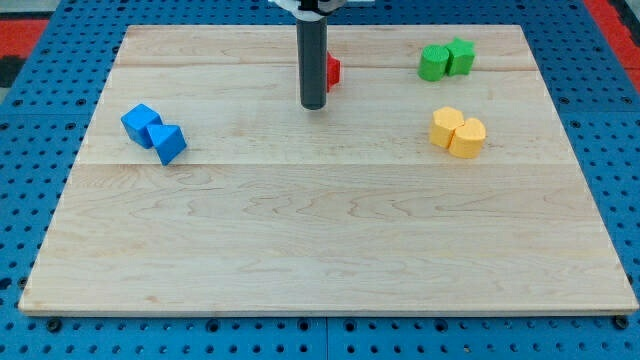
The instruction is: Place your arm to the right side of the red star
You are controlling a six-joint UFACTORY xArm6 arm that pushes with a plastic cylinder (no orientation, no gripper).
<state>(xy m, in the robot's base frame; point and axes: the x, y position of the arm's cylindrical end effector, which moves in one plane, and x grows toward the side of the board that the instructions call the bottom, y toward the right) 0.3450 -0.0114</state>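
One red block, presumably the red star of the task though its shape cannot be made out, peeks out from behind the dark rod near the middle of the wooden board's top edge, only its right-hand sliver visible. My tip rests on the board just below and to the view's left of that sliver, the rod standing in front of most of the block; whether the two touch cannot be told. The arm carries no gripper, so nothing opens, closes or holds anything: the rod simply ends in a blunt tip. The deciding relation is plain enough: the red block lies to the view's right of, and slightly above, the tip, so the tip appears to sit on the wrong side and would likely need to travel round the block to reach bare wood on its right without shoving it. Farther out, two green blocks sit touching at the view's upper right, two yellow blocks touch just below them, and two blue blocks touch at the view's left. No brands, labels or readable writing appear anywhere.
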